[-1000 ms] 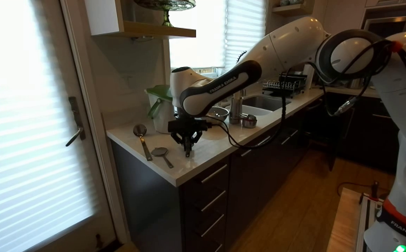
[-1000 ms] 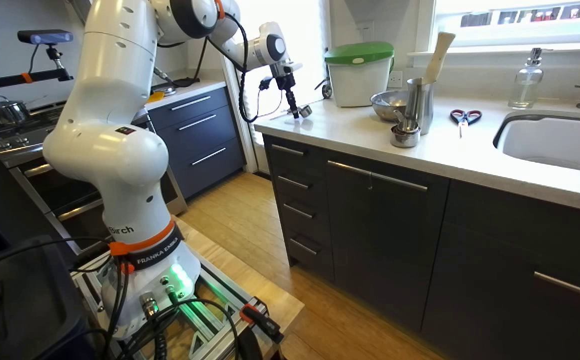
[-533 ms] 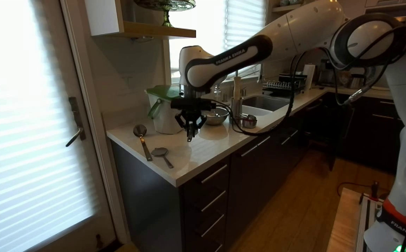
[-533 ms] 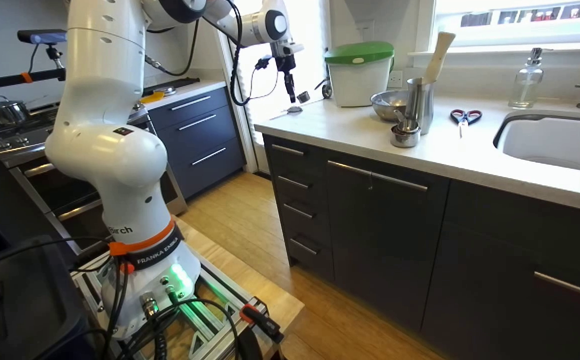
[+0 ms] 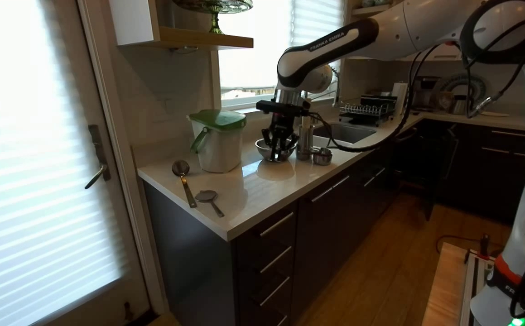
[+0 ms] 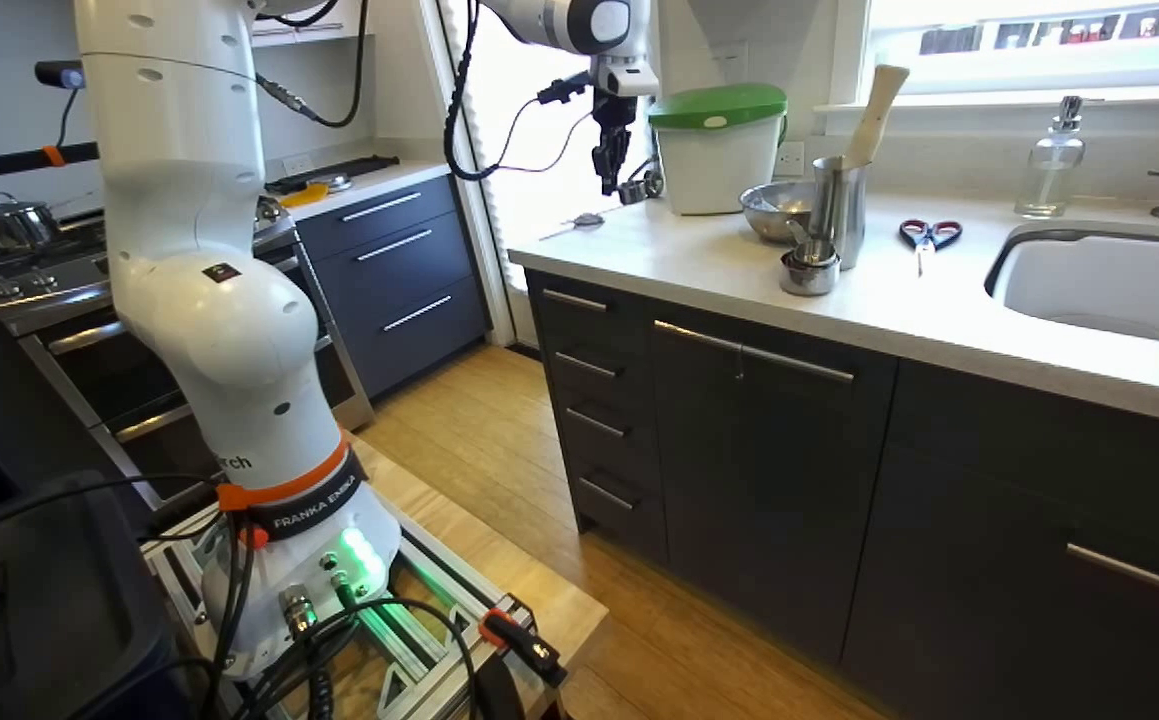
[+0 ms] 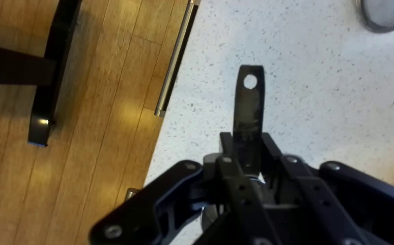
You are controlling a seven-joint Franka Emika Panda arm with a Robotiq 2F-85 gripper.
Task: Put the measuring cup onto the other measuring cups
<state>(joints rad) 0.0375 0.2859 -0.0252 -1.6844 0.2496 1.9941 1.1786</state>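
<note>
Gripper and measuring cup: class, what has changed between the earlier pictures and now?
The gripper has risen and moved toward the other measuring cups, still carrying the measuring cup by its handle; nothing was let go. Those cups, the bowl and the bin stayed put.

1. The measuring cup point(image 6: 631, 192) is small, dark grey and metal, held by its handle point(image 7: 249, 109) in the gripper point(image 7: 247, 139) and raised clear of the counter point(image 6: 679, 255).
2. That handle is a flat, dark strip with a round hole near its end, pointing toward the top of the wrist view.
3. Its cup part is mostly hidden in the wrist view, and too small in an exterior view to tell whether it is level.
4. The other measuring cups point(image 6: 809, 275) are shiny, silvery and nested, a smaller one inside a wider one.
5. They stand upright near the counter's front edge, just beside a tall metal container point(image 6: 842, 205), apart from the held cup.
</note>
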